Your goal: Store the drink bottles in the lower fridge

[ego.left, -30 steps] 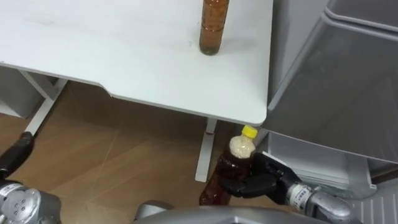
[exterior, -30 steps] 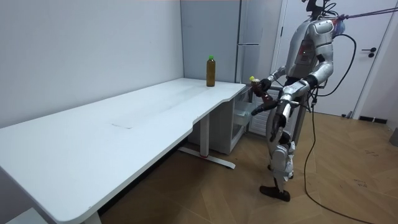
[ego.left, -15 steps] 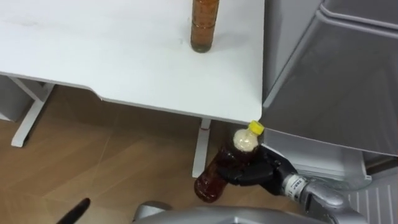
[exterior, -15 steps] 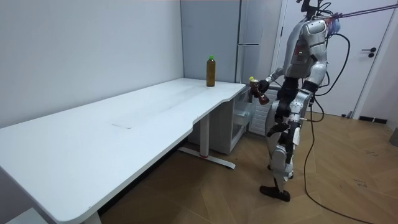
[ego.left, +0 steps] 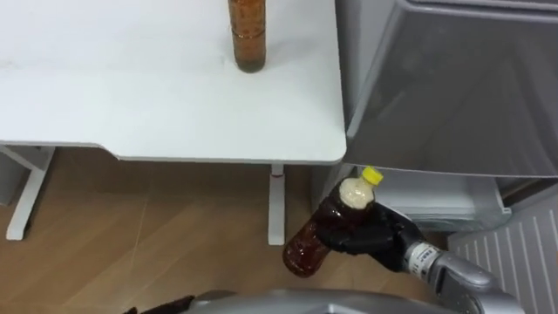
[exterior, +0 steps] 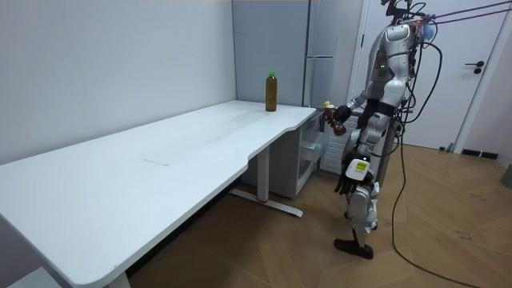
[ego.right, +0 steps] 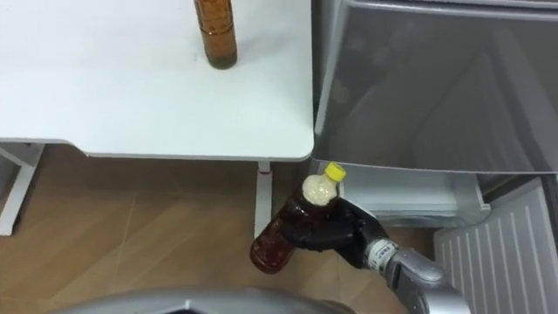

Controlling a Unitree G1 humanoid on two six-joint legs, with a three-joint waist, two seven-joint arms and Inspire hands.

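transport was in hand: right hand [ego.left: 377,241] clenched round 1 yellow-capped bottle [ego.left: 324,234], tilted, just in front of the fridge [ego.left: 453,87]. left hand [exterior: 345,189] hung back from the fridge. likely next move: set it upright inside the lower compartment [ego.left: 436,194]. second bottle [ego.left: 248,35] stood on the table [ego.left: 131,105] beside the fridge.

Black fingers [ego.left: 357,242], silver forearm, labelled wrist — silver-grey torso.

One bottle [ego.left: 248,39] on table [ego.left: 131,100] — fridge [ego.left: 453,96] at its right; second bottle [ego.left: 307,249] in right robot hand [ego.left: 377,237]
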